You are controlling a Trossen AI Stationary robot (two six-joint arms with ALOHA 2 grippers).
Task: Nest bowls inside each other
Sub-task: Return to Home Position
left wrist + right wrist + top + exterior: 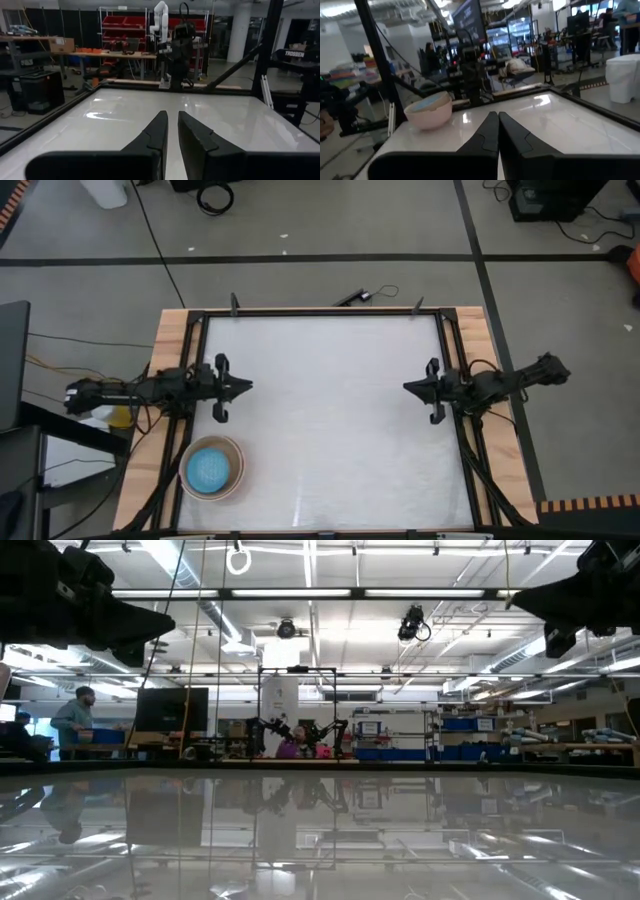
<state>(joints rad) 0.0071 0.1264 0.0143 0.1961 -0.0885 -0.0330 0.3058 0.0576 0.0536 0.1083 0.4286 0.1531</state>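
The bowls stand nested as one stack (pixel 211 468) near the table's near left corner. A small blue bowl (pixel 209 468) sits inside a beige one, whose rim (pixel 238 461) rings it. In the right wrist view the stack (pixel 429 114) looks pale pink outside, with blue showing at the top. My left gripper (pixel 247 387) (pixel 172 120) hovers level at the table's left side, its fingers a narrow gap apart with nothing between them. Shut and empty, my right gripper (pixel 407 387) (pixel 498 117) hovers level at the right side. Only the right one is far from the stack.
The white tabletop (pixel 330 420) has a dark frame (pixel 320 311) around it and wooden strips along the left and right edges. People and workshop benches show in the room beyond the table.
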